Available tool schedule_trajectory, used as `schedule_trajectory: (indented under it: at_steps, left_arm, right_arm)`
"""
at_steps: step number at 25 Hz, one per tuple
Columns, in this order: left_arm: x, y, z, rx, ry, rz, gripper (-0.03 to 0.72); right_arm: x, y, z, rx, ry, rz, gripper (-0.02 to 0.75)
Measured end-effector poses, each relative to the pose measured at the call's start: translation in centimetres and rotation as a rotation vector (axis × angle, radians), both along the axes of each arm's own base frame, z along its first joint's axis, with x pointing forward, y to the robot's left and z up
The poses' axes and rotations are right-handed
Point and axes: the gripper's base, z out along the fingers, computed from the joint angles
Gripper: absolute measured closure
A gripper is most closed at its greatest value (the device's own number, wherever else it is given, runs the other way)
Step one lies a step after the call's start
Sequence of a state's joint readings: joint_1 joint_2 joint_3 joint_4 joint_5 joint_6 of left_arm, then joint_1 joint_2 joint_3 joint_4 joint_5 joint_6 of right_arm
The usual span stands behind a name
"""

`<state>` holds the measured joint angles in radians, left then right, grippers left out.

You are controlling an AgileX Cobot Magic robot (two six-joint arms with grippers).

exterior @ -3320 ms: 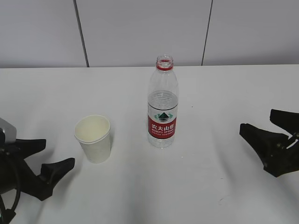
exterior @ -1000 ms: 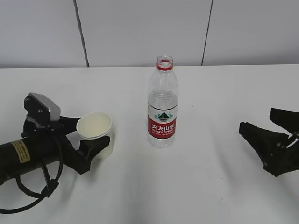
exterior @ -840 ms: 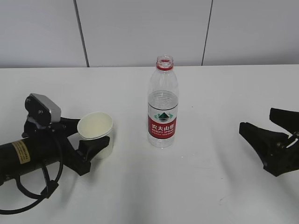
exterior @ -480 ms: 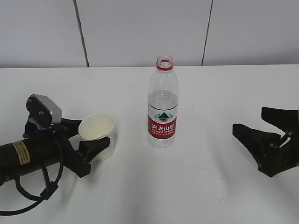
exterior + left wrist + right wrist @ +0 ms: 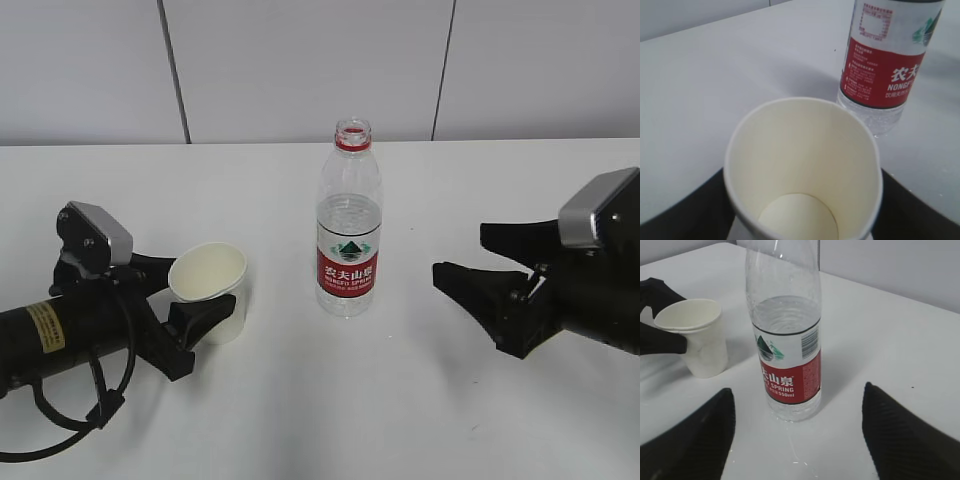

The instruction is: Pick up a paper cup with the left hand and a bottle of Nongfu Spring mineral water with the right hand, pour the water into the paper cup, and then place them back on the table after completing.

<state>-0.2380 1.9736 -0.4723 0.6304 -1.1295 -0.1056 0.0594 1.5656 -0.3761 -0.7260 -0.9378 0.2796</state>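
Nearest the front edge of the white counter (image 5: 420, 420), two black arms are seen. Toward the front left corner, the left gripper (image 5: 178, 298) is closed around a white paper cup (image 5: 211, 290), one finger on each side of its wall; the rim is pressed slightly out of round and the cup leans a little. The cup is seen to be empty from the left wrist camera. On the right side, the right gripper (image 5: 478, 257) is spread wide and holds nothing, its fingers pointed at the bottle (image 5: 348, 225) with a clear gap left between.

Further back, near the counter's middle, the uncapped Nongfu Spring bottle stands upright, with the water (image 5: 785, 315) reaching just above the red label.

A harder squeeze could crumple the thin cup. The open-necked bottle could be knocked over and spilled if one right finger strikes it off-centre.
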Motion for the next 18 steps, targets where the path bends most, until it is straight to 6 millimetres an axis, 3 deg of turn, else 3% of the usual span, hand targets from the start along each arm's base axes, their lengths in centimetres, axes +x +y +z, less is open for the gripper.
schedule_trajectory:
  at_steps: [13, 18]
  left_arm:
    - [0.0, 0.0, 0.0, 0.000, 0.000, 0.000, 0.216]
    - [0.0, 0.0, 0.0, 0.000, 0.000, 0.000, 0.218]
  right_arm:
    - [5.9, 1.7, -3.1, 0.015, 0.012, 0.138, 0.146]
    - [7.1, 4.0, -4.0, 0.018, 0.013, 0.197, 0.094]
